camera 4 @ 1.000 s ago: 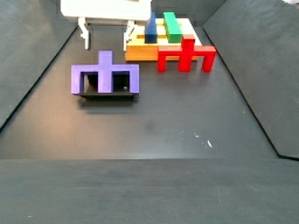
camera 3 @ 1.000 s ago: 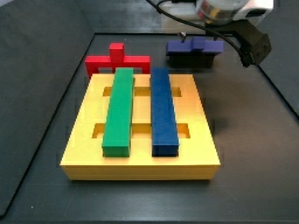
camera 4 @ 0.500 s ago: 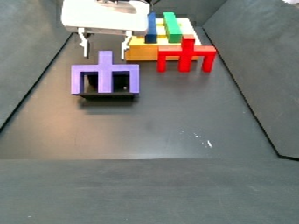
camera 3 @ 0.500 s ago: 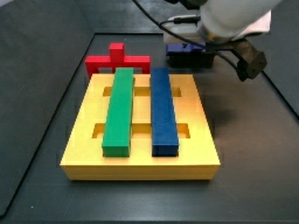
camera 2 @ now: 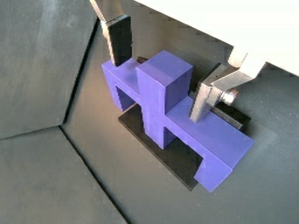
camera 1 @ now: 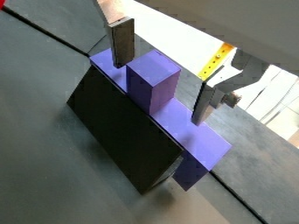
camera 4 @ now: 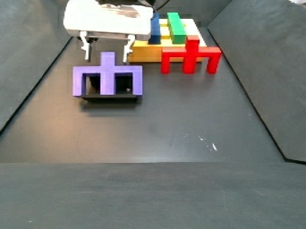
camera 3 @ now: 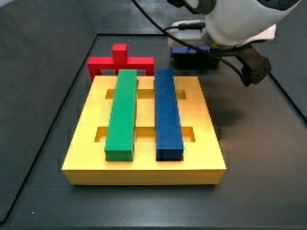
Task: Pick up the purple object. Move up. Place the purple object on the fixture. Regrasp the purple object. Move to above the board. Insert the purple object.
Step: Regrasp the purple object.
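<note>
Wrist views are showing the gripper [camera 2: 163, 66] straddling the purple object's [camera 2: 170, 109] raised centre, jaws wide, not touching; it is sitting on the fixture [camera 1: 117, 131] for regrasping, at the board's [camera 3: 144, 148] one o'clock.

- The gripper [camera 4: 104, 40] has a broad white boxy body in a side view, with two thin fingers hanging below it.
- Its fingers [camera 1: 121, 39] are flat silver plates with dark pads in both wrist views.
- A rounded white arm housing [camera 3: 246, 18] carries black cables and a black bracket.
</note>
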You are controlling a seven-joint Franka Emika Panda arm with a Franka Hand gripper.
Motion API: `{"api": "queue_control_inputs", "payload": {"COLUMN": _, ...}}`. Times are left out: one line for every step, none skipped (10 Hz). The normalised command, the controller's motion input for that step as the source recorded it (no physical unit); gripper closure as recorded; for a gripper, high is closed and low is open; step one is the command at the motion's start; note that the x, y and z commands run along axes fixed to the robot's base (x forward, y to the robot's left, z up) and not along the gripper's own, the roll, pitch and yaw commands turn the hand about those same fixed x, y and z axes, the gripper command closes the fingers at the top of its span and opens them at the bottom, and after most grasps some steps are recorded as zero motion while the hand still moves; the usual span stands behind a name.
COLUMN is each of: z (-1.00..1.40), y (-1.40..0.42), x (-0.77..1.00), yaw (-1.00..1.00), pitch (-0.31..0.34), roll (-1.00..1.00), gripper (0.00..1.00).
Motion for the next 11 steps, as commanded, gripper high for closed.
{"api": "queue_control_inputs", "payload": {"z": 0.00, "y": 0.00, "x": 0.00, "yaw": 0.00, "pitch": 0.000, "roll": 0.00, "gripper": 0.00}}
{"api": "queue_control_inputs", "payload": {"z": 0.00, "y": 0.00, "x": 0.00, "yaw": 0.00, "pitch": 0.000, "roll": 0.00, "gripper": 1.00}}
{"api": "queue_control_inputs", "payload": {"z": 0.00, "y": 0.00, "x": 0.00, "yaw": 0.00, "pitch": 0.000, "roll": 0.00, "gripper": 1.00}}
{"api": "queue_control_inputs", "payload": {"z": 0.00, "y": 0.00, "x": 0.00, "yaw": 0.00, "pitch": 0.000, "roll": 0.00, "gripper": 1.00}}
{"api": "queue_control_inputs", "payload": {"z": 0.00, "y": 0.00, "x": 0.00, "yaw": 0.00, "pitch": 0.000, "roll": 0.00, "gripper": 1.00}}
{"api": "queue_control_inputs", "payload": {"z": 0.00, "y": 0.00, "x": 0.00, "yaw": 0.00, "pitch": 0.000, "roll": 0.00, "gripper": 1.00}}
{"api": "queue_control_inputs", "payload": {"z": 0.00, "y": 0.00, "x": 0.00, "yaw": 0.00, "pitch": 0.000, "roll": 0.00, "gripper": 1.00}}
{"api": "queue_control_inputs", "payload": {"z": 0.00, "y": 0.00, "x": 0.00, "yaw": 0.00, "pitch": 0.000, "roll": 0.00, "gripper": 1.00}}
{"api": "queue_control_inputs", "payload": {"z": 0.00, "y": 0.00, "x": 0.00, "yaw": 0.00, "pitch": 0.000, "roll": 0.00, "gripper": 1.00}}
{"api": "queue_control_inputs", "payload": {"z": 0.00, "y": 0.00, "x": 0.00, "yaw": 0.00, "pitch": 0.000, "roll": 0.00, "gripper": 1.00}}
{"api": "queue_control_inputs", "payload": {"z": 0.00, "y": 0.00, "x": 0.00, "yaw": 0.00, "pitch": 0.000, "roll": 0.00, "gripper": 1.00}}
